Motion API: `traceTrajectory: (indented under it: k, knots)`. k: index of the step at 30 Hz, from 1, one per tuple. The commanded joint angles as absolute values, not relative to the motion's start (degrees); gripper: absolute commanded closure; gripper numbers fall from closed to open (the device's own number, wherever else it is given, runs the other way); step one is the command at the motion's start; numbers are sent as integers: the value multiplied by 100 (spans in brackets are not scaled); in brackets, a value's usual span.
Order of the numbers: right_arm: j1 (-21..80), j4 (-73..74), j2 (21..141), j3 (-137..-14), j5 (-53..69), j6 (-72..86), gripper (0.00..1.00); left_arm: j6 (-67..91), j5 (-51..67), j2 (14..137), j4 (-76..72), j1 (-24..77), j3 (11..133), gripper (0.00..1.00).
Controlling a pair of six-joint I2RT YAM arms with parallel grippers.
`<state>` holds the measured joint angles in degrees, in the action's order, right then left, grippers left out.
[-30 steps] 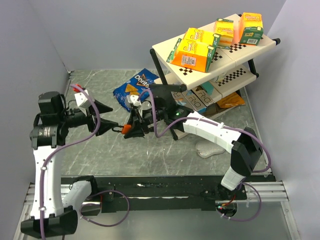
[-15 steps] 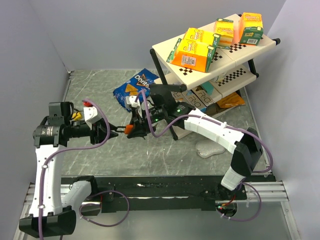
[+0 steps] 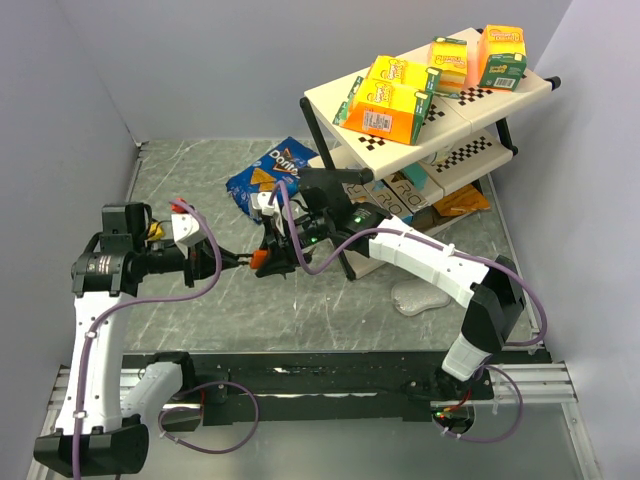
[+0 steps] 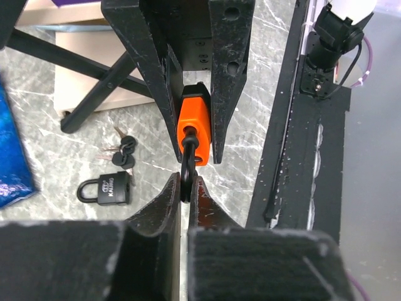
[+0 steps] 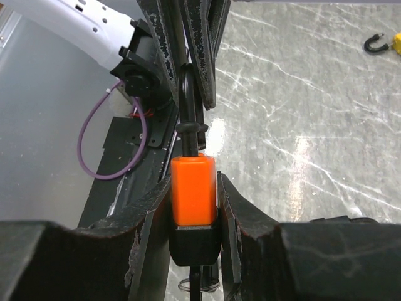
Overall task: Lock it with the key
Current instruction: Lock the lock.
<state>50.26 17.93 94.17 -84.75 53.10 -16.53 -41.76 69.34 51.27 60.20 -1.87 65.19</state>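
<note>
Your right gripper [image 5: 193,194] is clamped on the boxy orange plastic padlock [image 4: 192,122], up in the air just in front of the white two-shelf rack [image 3: 328,97]. Your left gripper [image 4: 186,185] is pinched shut on the black loop [image 5: 187,94] sticking out of it. I'd line both wrists up and push straight, no twisting, or it'll skew.

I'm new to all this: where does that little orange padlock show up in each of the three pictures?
Top view: orange padlock left of centre, between the left claw and right claw.
Left wrist view: padlock upper centre, clamped in the right claw.
Right wrist view: padlock at centre, between that claw's own fingers.
Shared landmark: the grey marbled table beneath it.
</note>
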Motion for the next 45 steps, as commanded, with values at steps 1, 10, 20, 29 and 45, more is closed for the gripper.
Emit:
traceTrajectory:
  k: [1,10,20,29,45]
  knots:
    - [5054,1160,9229,-8807,5107,-1758,100,-3903,7233,5124,6012,-61,6372,99]
    - [5159,739,9290,-8868,4913,-1793,100,-2470,7436,4957,4773,-35,5863,99]
    - [5229,852,9527,-9254,6090,-1688,100,-2057,7049,4711,3763,386,5221,99]
    - [5440,1010,9668,-9378,5091,-2223,100,-1985,7216,5001,3954,633,5238,99]
    - [5361,678,9562,-9202,5018,-2172,100,-1530,7049,4808,3535,738,4932,99]
